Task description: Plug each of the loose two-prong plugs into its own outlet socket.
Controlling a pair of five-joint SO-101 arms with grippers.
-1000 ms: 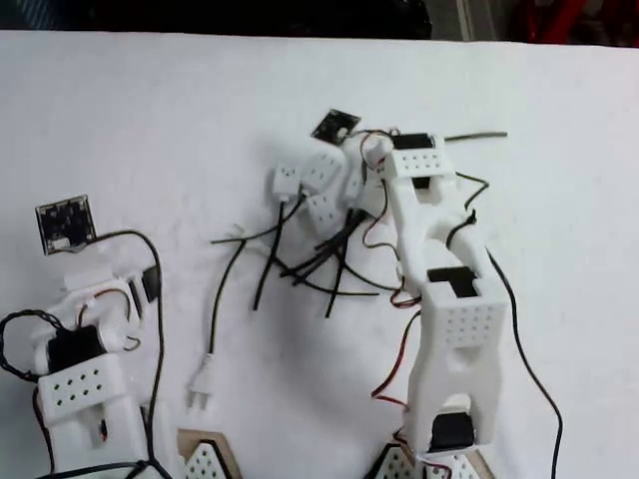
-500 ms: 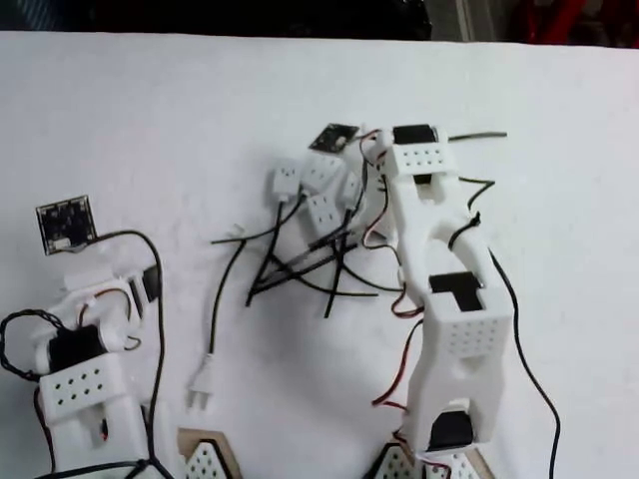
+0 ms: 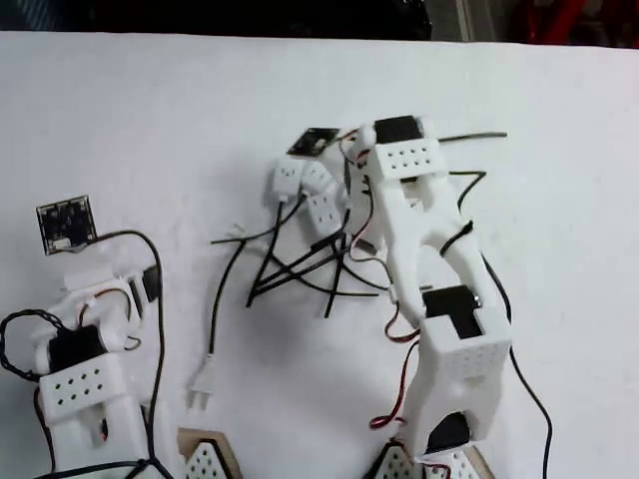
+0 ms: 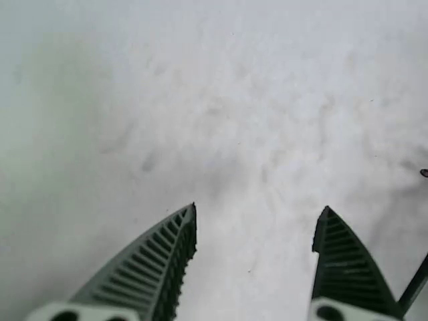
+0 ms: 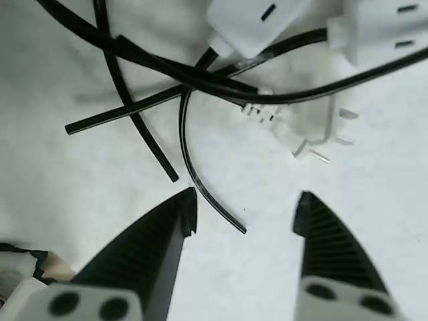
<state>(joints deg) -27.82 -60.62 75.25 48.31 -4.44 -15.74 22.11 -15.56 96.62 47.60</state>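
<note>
Three white outlet sockets (image 3: 305, 185) lie bunched mid-table in a tangle of black cords (image 3: 300, 264). One white two-prong plug (image 3: 203, 384) rests near the front edge on its own black cord. The right arm (image 3: 404, 165) stretches over the right side of the socket cluster. My right gripper (image 5: 244, 200) hangs open above the table, just short of another white plug (image 5: 307, 130) whose prongs point sideways. Two sockets (image 5: 251, 20) lie beyond that plug. My left gripper (image 4: 257, 221) stands open over bare table, holding nothing. The left arm (image 3: 85, 329) sits at the front left.
Loose black cord ends (image 5: 120, 114) cross the table under the right gripper. A thin dark cable (image 3: 474, 137) lies behind the right arm. The table (image 3: 150, 110) is white, with open surface at the far left and far right.
The right arm has swung left over the socket cluster. The sockets and most cords lie where they were. The left arm has stayed put.
</note>
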